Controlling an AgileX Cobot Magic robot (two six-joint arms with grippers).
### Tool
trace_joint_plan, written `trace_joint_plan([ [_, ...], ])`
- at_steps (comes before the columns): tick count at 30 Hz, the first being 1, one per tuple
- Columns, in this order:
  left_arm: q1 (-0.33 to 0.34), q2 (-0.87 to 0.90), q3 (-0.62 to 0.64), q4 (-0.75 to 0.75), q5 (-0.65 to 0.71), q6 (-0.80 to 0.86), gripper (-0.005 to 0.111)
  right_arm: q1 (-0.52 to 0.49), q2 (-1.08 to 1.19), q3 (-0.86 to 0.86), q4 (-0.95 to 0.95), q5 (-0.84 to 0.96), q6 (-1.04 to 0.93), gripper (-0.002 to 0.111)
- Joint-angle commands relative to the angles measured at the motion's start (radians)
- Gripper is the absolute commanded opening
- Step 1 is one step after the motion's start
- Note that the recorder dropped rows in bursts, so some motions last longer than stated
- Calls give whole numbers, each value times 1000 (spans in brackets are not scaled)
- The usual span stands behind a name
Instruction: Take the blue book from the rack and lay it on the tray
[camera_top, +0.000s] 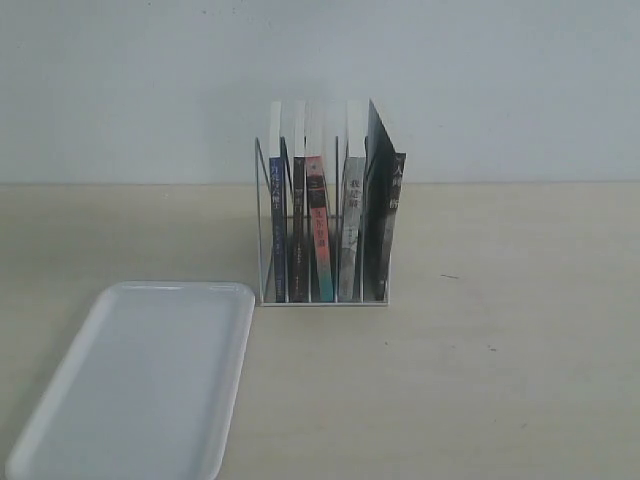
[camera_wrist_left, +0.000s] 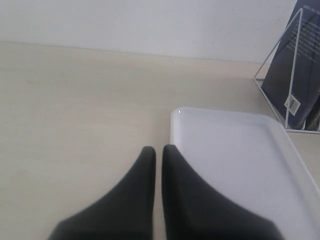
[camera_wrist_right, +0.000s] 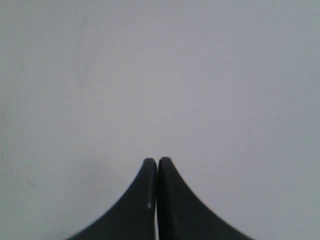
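Five books stand upright in the rack (camera_top: 262, 225), a white wire unit with thin divider rods, positioned at the centre of the table (camera_top: 500, 350) and close to the far wall (camera_top: 150, 80). The blue book (camera_top: 278, 232) occupies the leftmost slot, spine facing the near side, with white characters on the spine. To its right, in order: a dark-spined book (camera_top: 298, 240), a pink-and-teal-spined book (camera_top: 320, 240), a grey-spined book (camera_top: 349, 235), and a black-covered book (camera_top: 385, 220) that leans slightly at the right end of the rack. The tray (camera_top: 140, 380) lies flat at the near left, apart from the rack, its far right corner close to the rack base; its surface is bare. In the left wrist view, the left gripper (camera_wrist_left: 159, 150) hangs over the table just beside one corner of the tray (camera_wrist_left: 230, 150); its two black fingers (camera_wrist_left: 145, 170) are drawn together with only a thin slit between them and pinch nothing. The same view shows the rack (camera_wrist_left: 293, 65) beyond the tray, with the dark cover of the blue book (camera_wrist_left: 277, 75) behind the wire. In the right wrist view, the right gripper (camera_wrist_right: 158, 162) has its fingers (camera_wrist_right: 170, 200) pressed fully together, empty, against a plain pale surface.
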Motion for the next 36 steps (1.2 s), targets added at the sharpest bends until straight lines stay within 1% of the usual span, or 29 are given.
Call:
trace_joint_plan([
  [1,-4,-3,4,-4,-2,-7,4,-3,269,-131,-16,363,-26,0],
  [5,-4,-3,4,-4,-2,-7,4,-3,476,-175,-14,559,24,0],
  [8,-4,-3,4,-4,-2,-7,4,-3,581,-175,-14,633,45,0],
  [11,-4,-3,4,-4,-2,-7,4,-3,649,-175,18,694,61,0],
  [15,-4,-3,4,-4,-2,-7,4,-3,699,-200,68,759,7,0],
  [17,-4,-3,4,-4,-2,-7,4,-3,725,-237,107,824,-51,0],
  [22,-4,-3,4,-4,-2,-7,4,-3,776,-363,150,976,-72,0],
  [24,-4,-3,4,-4,-2,-7,4,-3,784,-408,171,990,-75,0],
  [29,-4,-3,4,-4,-2,-7,4,0,815,-489,243,960,-142,0],
  [34,-4,-3,4,-4,-2,-7,4,68,938,-590,250,893,-146,0],
  [36,-4,-3,4,-4,-2,-7,4,105,1006,-648,250,875,-146,5],
])
